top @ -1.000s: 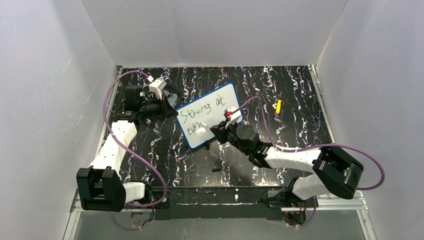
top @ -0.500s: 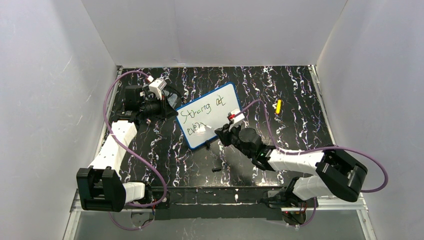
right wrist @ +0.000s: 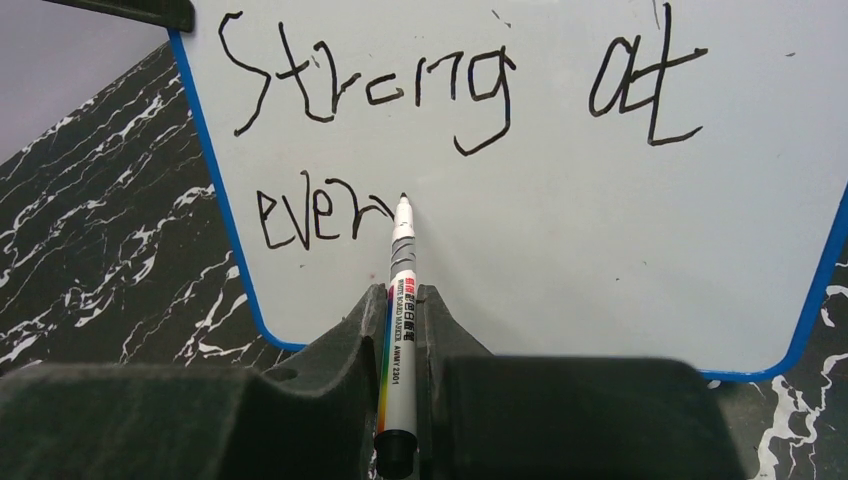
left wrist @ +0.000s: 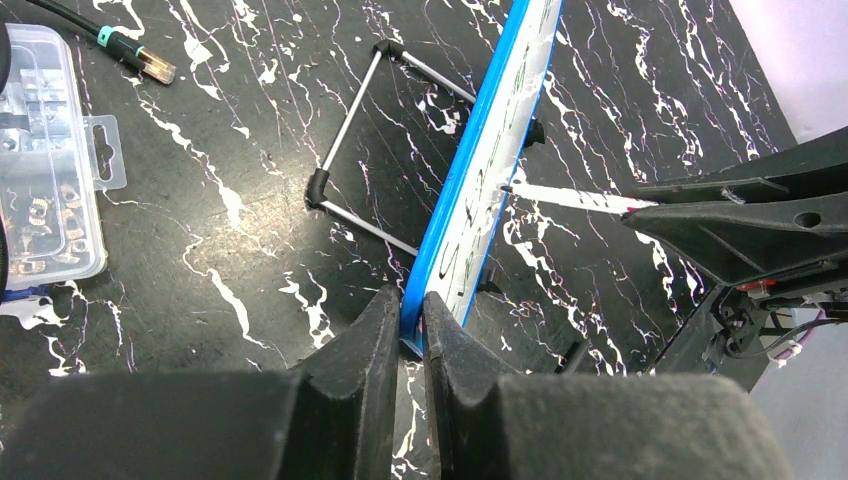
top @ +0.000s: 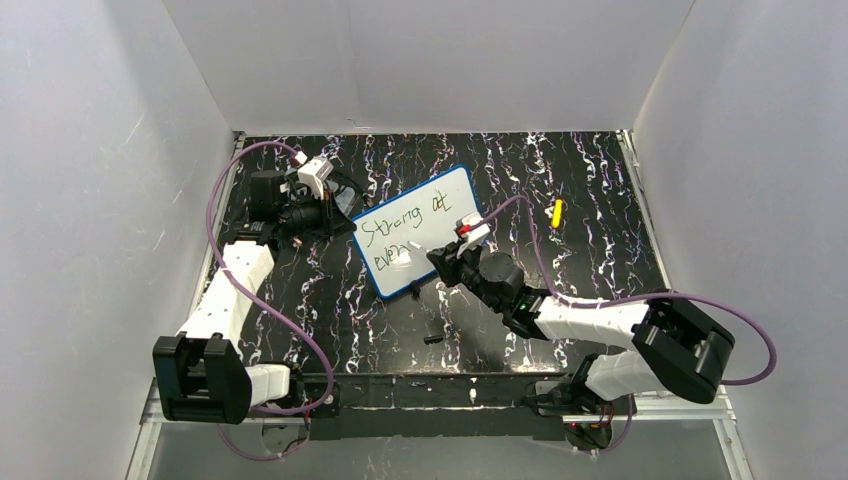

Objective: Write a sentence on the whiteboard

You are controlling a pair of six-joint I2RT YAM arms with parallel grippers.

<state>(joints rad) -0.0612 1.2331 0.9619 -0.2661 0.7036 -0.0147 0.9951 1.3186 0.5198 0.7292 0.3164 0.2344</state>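
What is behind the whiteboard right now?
A thin metal wire stand props the whiteboard from behind, seen in the left wrist view. Where it joins the board's back is hidden, and from above the stand cannot be made out.

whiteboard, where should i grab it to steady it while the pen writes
The whiteboard leans on a wire stand, so its thin blue rim is probably the only grippable part. Come edge-on at the corner beside "Strong", one finger in front, one behind, clear of the pen. The left gripper pinches there.
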